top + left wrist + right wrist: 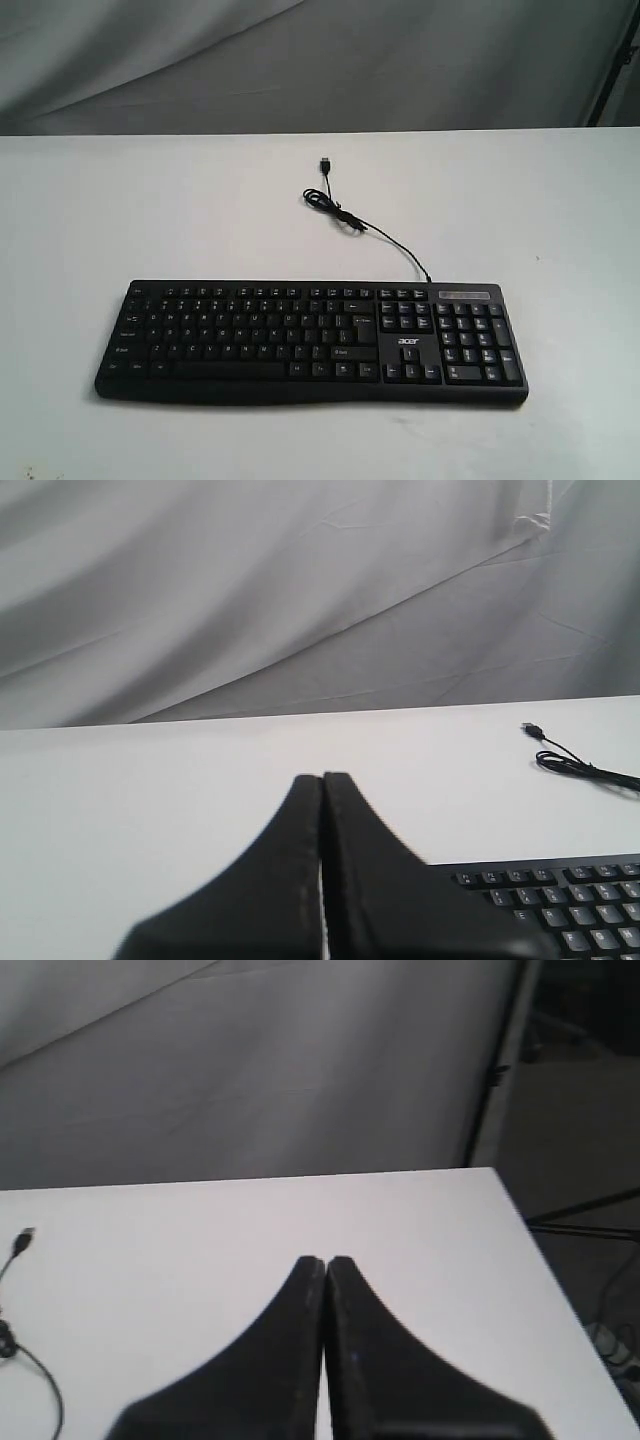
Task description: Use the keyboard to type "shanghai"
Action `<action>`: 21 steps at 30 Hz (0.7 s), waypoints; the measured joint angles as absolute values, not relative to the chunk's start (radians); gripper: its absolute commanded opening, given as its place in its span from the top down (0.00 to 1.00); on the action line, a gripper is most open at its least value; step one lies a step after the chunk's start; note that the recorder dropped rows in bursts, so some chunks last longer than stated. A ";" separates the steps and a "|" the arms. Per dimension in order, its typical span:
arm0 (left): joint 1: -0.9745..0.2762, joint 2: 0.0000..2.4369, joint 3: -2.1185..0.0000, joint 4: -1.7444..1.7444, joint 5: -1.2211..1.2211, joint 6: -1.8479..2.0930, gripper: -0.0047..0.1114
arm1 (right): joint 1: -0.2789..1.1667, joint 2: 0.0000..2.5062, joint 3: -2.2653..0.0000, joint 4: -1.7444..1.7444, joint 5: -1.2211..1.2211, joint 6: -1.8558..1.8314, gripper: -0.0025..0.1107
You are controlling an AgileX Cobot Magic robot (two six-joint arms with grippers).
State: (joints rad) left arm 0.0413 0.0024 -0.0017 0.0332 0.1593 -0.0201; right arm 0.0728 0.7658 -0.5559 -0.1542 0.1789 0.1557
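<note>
Your wide black, white-lettered acer keyboard (310, 340) lies lengthwise across the white table (100, 220), its keys showing just past your left gripper (322, 780), fingers pressed together, so that arm seems nearer the S than your equally closed right gripper (325, 1262).

Soft, even light fills all three views, and the white matte tabletop (150, 210) looks uniformly bright. The wide black plastic keyboard (310, 340) casts only a thin, faint shadow along its near edge, and its white lettering blurs. The black tapered left gripper (322, 782) and right gripper (326, 1262) are out of focus. The right wrist view is hazier.
</note>
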 measured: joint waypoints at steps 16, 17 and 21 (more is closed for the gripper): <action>0.041 0.002 -0.002 0.033 0.159 -0.020 0.96 | -0.064 0.167 -0.121 -0.143 0.201 0.141 0.98; 0.041 0.002 -0.002 0.033 0.159 -0.020 0.96 | -0.064 0.139 -0.116 -0.143 0.216 0.120 0.98; 0.041 0.002 -0.002 0.033 0.159 -0.020 0.96 | -0.064 0.048 -0.108 -0.143 0.285 0.041 0.98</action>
